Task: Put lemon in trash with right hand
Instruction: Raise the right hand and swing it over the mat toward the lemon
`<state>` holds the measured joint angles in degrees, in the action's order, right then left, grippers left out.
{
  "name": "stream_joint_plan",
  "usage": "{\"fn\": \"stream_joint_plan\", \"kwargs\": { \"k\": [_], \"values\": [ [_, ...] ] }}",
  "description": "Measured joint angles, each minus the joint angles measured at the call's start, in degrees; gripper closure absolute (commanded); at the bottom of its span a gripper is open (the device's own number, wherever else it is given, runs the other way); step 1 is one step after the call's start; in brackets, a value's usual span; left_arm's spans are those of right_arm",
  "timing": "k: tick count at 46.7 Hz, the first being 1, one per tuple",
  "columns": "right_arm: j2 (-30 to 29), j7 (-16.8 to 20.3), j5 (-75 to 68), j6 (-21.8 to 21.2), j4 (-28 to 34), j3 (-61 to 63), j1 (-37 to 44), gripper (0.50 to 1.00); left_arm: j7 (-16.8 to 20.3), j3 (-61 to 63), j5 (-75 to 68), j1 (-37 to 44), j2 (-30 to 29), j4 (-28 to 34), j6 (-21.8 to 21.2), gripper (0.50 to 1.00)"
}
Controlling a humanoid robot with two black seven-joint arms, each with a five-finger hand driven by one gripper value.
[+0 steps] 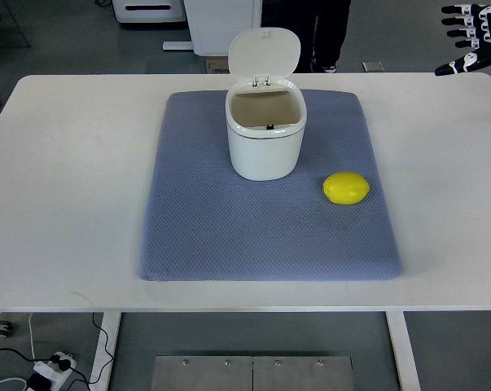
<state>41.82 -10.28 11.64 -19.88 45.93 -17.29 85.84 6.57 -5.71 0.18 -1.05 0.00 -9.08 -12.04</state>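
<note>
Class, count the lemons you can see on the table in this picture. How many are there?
1. The lemon lies on the blue mat, to the picture's right of the open white trash bin. The bin's floor is partly hidden.

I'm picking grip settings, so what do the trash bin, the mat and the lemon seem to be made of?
Trash bin: likely hard plastic, smooth cream shell with a soft sheen and a thin flip lid standing open.
Mat: apparently woven fabric or textured foam, matte grey-blue with a fine dotted weave.
Lemon: glossy, evenly yellow skin; real fruit or a plastic replica, I cannot tell.
</note>
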Motion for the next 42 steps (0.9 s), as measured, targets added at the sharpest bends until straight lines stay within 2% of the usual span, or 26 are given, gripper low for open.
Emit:
{"fn": "stream_joint_plan", "kwargs": {
  "k": [16, 28, 42],
  "values": [
    [-1.05, -1.54, 3.31, 0.61, 5.75, -14.09, 8.87, 0.500, 0.03, 0.00, 0.00, 0.01, 0.00, 0.00, 0.00, 0.500],
    [-4.58, -1.50, 7.80, 0.74, 8.58, -23.45, 13.91, 0.502, 0.03, 0.00, 0.00, 0.01, 0.00, 0.01, 0.00, 0.500],
    [-8.49, -1.47, 8.40, 0.84, 15.25, -32.51, 21.85, 0.502, 0.02, 0.00, 0.00, 0.00, 0.00, 0.01, 0.00, 0.500]
  ]
}}
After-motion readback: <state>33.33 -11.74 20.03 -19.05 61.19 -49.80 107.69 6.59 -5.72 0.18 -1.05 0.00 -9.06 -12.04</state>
